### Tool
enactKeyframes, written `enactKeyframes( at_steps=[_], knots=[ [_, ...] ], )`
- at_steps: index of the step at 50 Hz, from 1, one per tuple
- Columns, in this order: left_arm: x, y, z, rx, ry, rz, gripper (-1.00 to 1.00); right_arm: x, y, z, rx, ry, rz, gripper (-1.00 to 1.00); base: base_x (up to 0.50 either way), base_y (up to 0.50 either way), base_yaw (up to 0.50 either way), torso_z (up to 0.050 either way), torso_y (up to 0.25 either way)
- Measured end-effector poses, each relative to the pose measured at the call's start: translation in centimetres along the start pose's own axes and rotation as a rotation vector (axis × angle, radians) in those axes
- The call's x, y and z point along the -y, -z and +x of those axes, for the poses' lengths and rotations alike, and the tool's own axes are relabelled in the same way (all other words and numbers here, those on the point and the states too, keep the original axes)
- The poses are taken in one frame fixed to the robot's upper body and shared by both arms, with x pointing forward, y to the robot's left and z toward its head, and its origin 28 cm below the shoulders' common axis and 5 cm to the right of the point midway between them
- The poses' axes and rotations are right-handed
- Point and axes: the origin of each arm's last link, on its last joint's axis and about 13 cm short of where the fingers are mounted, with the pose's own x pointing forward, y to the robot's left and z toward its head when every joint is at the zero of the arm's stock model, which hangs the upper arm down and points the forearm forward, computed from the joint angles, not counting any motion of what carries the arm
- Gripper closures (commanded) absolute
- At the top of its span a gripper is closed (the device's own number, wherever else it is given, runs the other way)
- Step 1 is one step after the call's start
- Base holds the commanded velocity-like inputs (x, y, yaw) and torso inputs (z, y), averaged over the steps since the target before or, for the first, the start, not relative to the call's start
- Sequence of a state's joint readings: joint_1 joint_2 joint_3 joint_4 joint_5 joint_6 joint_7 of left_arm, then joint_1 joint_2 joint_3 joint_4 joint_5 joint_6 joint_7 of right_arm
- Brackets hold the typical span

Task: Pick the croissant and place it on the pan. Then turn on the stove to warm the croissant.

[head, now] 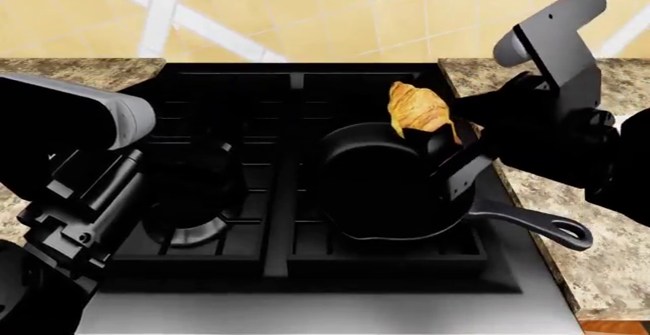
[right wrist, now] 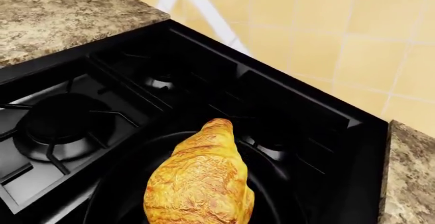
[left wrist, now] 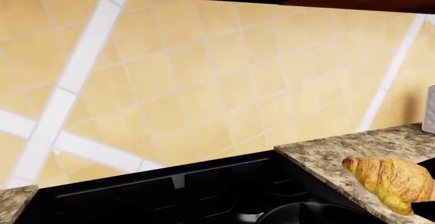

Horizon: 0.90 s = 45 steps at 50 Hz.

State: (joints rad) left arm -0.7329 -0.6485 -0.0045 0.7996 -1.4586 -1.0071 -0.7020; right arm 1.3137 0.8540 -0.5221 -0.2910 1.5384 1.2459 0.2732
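The golden-brown croissant (head: 416, 110) hangs in the air over the far rim of the black pan (head: 391, 198), which sits on the stove's (head: 254, 122) right front burner with its handle pointing right. My right gripper (head: 439, 124) is shut on the croissant from the right. In the right wrist view the croissant (right wrist: 200, 183) fills the lower middle, with the pan (right wrist: 115, 193) below it. The left wrist view shows the croissant (left wrist: 390, 180) at the right and a bit of pan rim (left wrist: 306, 215). My left gripper (head: 193, 186) hovers dark over the left front burner; its jaws are not distinguishable.
Speckled granite counters flank the stove on the left (head: 71, 65) and right (head: 599, 251). A yellow tiled wall (head: 304, 7) rises behind. A white object (left wrist: 428, 109) stands on the right counter. The stove's silver front trim (head: 304, 316) is nearest me.
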Motion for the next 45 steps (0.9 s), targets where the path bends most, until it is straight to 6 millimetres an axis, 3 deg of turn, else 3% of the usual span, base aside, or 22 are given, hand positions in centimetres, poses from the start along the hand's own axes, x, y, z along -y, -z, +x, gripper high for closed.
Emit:
enactKeyframes(
  at_steps=[22,45],
  knots=[
    [0.0,-0.1,0.1,0.006,0.003,-0.002,-1.0,1.8,-0.6,2.1,-0.114,-0.07,-0.041,1.0,0.0,0.0,0.0,0.0,0.0],
    [-0.2,0.2,0.1,-0.001,0.005,-0.01,-1.0,2.5,0.3,5.1,-0.179,-0.117,-0.057,1.0,0.0,0.0,0.0,0.0,0.0]
  ],
)
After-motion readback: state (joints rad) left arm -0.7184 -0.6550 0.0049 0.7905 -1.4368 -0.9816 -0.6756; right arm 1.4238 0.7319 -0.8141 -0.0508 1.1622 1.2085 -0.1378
